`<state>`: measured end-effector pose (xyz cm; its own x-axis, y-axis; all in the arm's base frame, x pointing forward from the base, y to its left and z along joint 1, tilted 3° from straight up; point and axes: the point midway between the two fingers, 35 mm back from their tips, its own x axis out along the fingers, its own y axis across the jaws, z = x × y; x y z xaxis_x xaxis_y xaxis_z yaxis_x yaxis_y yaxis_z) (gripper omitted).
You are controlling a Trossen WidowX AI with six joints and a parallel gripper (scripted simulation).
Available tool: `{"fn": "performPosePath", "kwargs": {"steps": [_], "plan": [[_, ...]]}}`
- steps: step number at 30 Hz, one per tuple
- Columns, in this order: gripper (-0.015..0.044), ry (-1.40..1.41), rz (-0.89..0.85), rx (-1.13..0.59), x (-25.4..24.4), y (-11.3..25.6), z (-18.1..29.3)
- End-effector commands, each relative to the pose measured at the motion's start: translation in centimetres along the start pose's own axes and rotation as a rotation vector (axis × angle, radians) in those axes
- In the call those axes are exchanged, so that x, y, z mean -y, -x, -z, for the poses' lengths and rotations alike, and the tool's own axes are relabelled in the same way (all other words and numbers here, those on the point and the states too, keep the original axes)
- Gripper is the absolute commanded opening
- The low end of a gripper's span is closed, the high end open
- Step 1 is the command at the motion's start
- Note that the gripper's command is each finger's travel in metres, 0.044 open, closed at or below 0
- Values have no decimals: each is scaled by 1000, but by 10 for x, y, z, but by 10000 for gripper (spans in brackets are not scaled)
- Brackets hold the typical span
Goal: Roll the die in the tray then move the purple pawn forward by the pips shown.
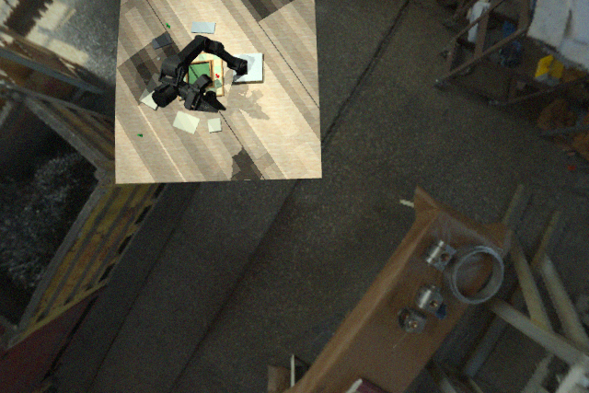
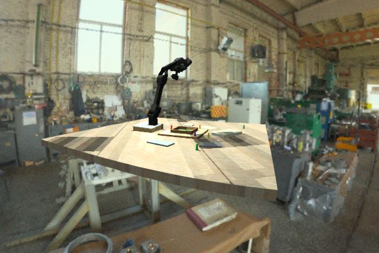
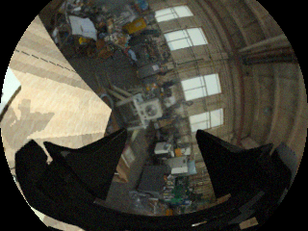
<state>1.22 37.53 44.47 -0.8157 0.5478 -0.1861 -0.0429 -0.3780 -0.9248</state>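
My gripper (image 3: pixel 162 133) is open, with nothing visible between its fingers. In the exterior view the arm (image 2: pixel 159 89) holds it high above the table, off the board. The purple pawn (image 2: pixel 195 133) stands on the board's right part in the exterior view. The game board (image 2: pixel 168 134) (image 1: pixel 222 88) carries the square tray (image 2: pixel 180 131) (image 1: pixel 211 66), which has brown walls and a green floor. The arm hides part of both in the top view. I cannot make out the die or its pips in any view. The purple pawn is not discernible in the top view.
A red pawn (image 2: pixel 171 127) (image 1: pixel 217 75), an orange pawn (image 2: pixel 199 126) and a yellow pawn (image 2: pixel 208 135) stand around the tray. Green pawns (image 2: pixel 196 146) (image 2: pixel 244 126) stand off the board. Flat slabs (image 1: pixel 202 27) (image 1: pixel 186 122) (image 1: pixel 214 125) (image 1: pixel 162 40) lie around it.
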Motion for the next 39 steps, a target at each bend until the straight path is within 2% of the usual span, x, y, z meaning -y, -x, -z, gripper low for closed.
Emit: {"fn": "performPosePath", "kwargs": {"steps": [1,5,11,21,30,35,39], "plan": [[374,-19,-4,-8,-2,0,2],[275,-392,-57,-183,-37,11,48],[275,-1040,-52,-513,-114,44,111],[275,-1785,128,-956,-226,99,149],[275,-2306,494,-1412,-325,149,149],[275,-2502,803,-1678,-376,176,136],[275,-2584,1115,-1892,-414,196,119]]}}
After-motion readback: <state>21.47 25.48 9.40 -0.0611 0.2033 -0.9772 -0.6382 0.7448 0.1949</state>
